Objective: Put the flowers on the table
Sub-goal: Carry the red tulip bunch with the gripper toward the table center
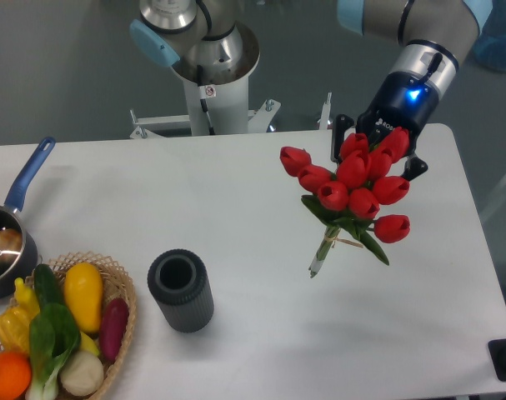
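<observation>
Far left: a pot [2, 250] with a blue handle, something pale inside, sitting at the table [236, 192] edge. Near left corner: a wicker basket [119, 333] packed with a yellow squash [83, 293], a purple eggplant [113, 327], an orange [4, 375], a leafy green vegetable with a white bulb [57, 354]. Just right of the basket, apart from it: a dark ribbed cylinder [182, 290], upright, mouth open to the top, nothing in it.

Further right, over the right half of the white tabletop: the flowers [357, 187], red tulip buds bunched high, green leaves below, stems tied by a thin band and pointing down toward the near left. Tilted, not upright; stem tips held well up, clear of the surface. Behind the buds: the gripper [378, 146], dark body with a blue light, reaching down from the far right. Fingertips hidden by the blooms, so the jaws' stance impossible to tell; bunch apparently carried there, judging by its lifted, slanted pose.

Progress, as a judgement: carrying stage well along, bunch already over bare tabletop, well apart from cylinder and basket. Left to do: lower until the bunch lies on the surface, release, withdraw.
</observation>
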You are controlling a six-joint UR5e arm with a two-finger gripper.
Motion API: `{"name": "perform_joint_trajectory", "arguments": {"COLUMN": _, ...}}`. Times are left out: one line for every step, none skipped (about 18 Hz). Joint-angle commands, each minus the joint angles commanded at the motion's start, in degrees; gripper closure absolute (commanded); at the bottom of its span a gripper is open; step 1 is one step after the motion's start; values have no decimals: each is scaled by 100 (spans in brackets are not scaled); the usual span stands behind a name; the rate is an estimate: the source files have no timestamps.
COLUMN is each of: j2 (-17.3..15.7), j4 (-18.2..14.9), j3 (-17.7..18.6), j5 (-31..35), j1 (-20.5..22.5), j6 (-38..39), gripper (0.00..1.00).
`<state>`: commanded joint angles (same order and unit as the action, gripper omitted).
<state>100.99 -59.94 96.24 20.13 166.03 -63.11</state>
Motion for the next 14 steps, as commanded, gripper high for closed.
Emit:
{"name": "perform_joint_trajectory", "arguments": {"j2": -17, "j4": 0, "j3": 35, "j5": 44, "j1": 0, "j6": -35, "gripper": 64}}
{"name": "perform_joint_trajectory", "arguments": {"j2": -18, "j4": 0, "j3": 44, "j5": 122, "j1": 0, "j6": -105, "gripper": 64}}
{"name": "perform_joint_trajectory", "arguments": {"j2": -9, "j4": 0, "j3": 35, "j5": 141, "j1": -9, "j6": -123, "gripper": 64}}
{"name": "perform_joint_trajectory", "arguments": {"j2": -9, "j4": 0, "j3": 35, "j5": 149, "j1": -35, "j6": -114, "gripper": 64}}
{"name": "perform_joint_trajectory", "arguments": {"j2": -17, "j4": -9, "j3": 44, "j5": 158, "j1": -27, "j6": -123, "gripper": 64}}
{"name": "perform_joint_trajectory", "arguments": {"j2": -18, "j4": -9, "j3": 53, "j5": 158, "j1": -26, "j6": -123, "gripper": 64}}
{"name": "perform_joint_trajectory", "arguments": {"j2": -26, "j4": -9, "j3": 53, "j5": 167, "j1": -26, "j6": -114, "gripper": 64}}
{"name": "perform_joint_trajectory", "arguments": {"j2": -35, "j4": -9, "j3": 53, "j5": 193, "j1": -35, "j6": -114, "gripper": 64}}
{"name": "perform_joint_trajectory", "arguments": {"j2": -44, "j4": -17, "j3": 53, "j5": 220, "j1": -35, "j6": -106, "gripper": 64}}
{"name": "perform_joint_trajectory", "arguments": {"j2": -61, "j4": -18, "j3": 53, "j5": 298, "j1": -35, "j6": -97, "gripper": 64}}
{"name": "perform_joint_trajectory", "arguments": {"j2": -79, "j4": -18, "j3": 53, "j5": 421, "j1": -35, "j6": -105, "gripper": 64}}
{"name": "perform_joint_trajectory", "arguments": {"j2": -97, "j4": -18, "j3": 53, "j5": 561, "j1": -44, "j6": -105, "gripper": 64}}
{"name": "perform_joint_trajectory", "arguments": {"j2": -114, "j4": -18, "j3": 53, "j5": 693, "j1": -53, "j6": -114, "gripper": 64}}
{"name": "perform_joint_trajectory", "arguments": {"j2": -140, "j4": -18, "j3": 53, "j5": 799, "j1": -88, "j6": -114, "gripper": 64}}
